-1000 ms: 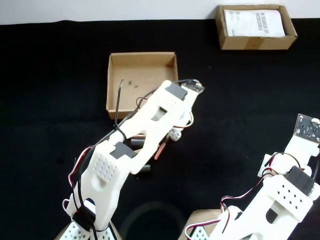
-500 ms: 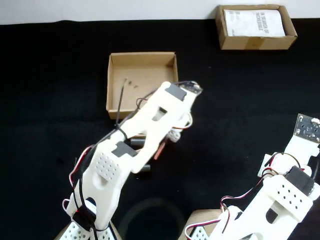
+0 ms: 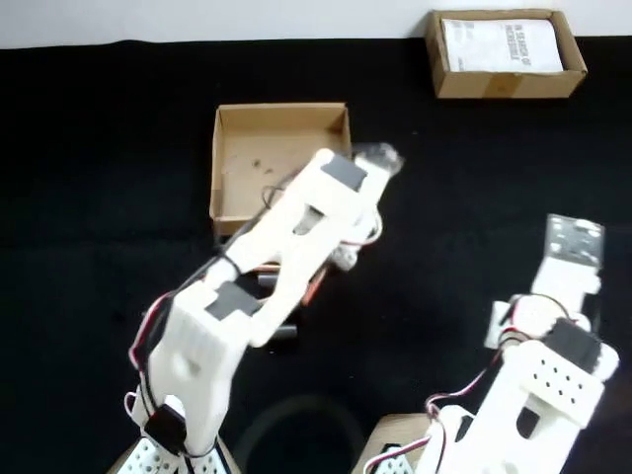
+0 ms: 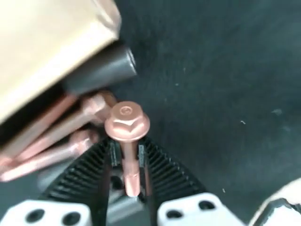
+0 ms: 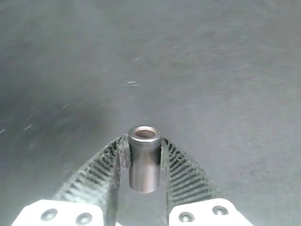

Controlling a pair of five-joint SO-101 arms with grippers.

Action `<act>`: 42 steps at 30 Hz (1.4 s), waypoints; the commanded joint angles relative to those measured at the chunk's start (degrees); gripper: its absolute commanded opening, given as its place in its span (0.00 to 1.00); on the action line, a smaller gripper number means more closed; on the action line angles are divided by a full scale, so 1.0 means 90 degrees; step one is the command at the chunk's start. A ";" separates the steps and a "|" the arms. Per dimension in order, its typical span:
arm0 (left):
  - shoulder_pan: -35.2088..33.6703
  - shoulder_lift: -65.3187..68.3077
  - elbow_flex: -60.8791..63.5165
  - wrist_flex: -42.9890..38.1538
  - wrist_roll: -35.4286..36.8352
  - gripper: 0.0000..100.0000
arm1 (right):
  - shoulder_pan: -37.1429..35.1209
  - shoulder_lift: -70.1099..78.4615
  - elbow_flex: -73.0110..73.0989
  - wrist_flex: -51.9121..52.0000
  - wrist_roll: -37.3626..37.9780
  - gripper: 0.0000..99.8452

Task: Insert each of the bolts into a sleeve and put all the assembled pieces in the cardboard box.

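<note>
You'd barely got going: left gripper (image 4: 127, 147) was clamped on one bolt (image 4: 126, 125) beside the cardboard box (image 3: 281, 111), and right gripper (image 5: 145, 146) pinched a sleeve (image 5: 144, 162). Nothing was joined yet, the box looked empty, and spare bolts (image 4: 56, 136) plus three loose sleeves (image 4: 101, 70) waited.

I count three bolts for certain. One bolt (image 4: 126, 123) is pinched in my left gripper (image 4: 127, 147), and at least two more bolts (image 4: 91, 107) lie blurred at the left of that frame; I cannot tell their full number.

Sleeves come to four. One sleeve (image 5: 144, 160) is clamped in my right gripper (image 5: 144, 141), one lies beside the open cardboard box, and two dark sleeves (image 3: 265, 283) lie on the table (image 3: 99, 217) at centre frame in the high view.

There are two boxes: one open cardboard box (image 3: 281, 112) at upper centre, and one second box (image 3: 504, 85) at upper right holding one printed sheet (image 3: 502, 44).

I have two arms, my left arm (image 3: 306, 212) and my right arm (image 3: 548, 380).
</note>
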 commanded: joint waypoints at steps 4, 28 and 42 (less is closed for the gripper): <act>0.0425 -0.2339 -0.0034 0.1153 0.0029 0.01 | -0.1880 -0.1265 -0.0698 0.0513 -0.1055 0.01; -0.0444 -0.9802 0.5006 -0.1621 0.0840 0.01 | -0.5280 -0.5719 0.1714 -0.0620 -0.3419 0.01; 0.0474 -0.9587 0.7292 -0.6017 0.0899 0.01 | -0.5280 -0.5690 0.1861 -0.0708 -0.3409 0.01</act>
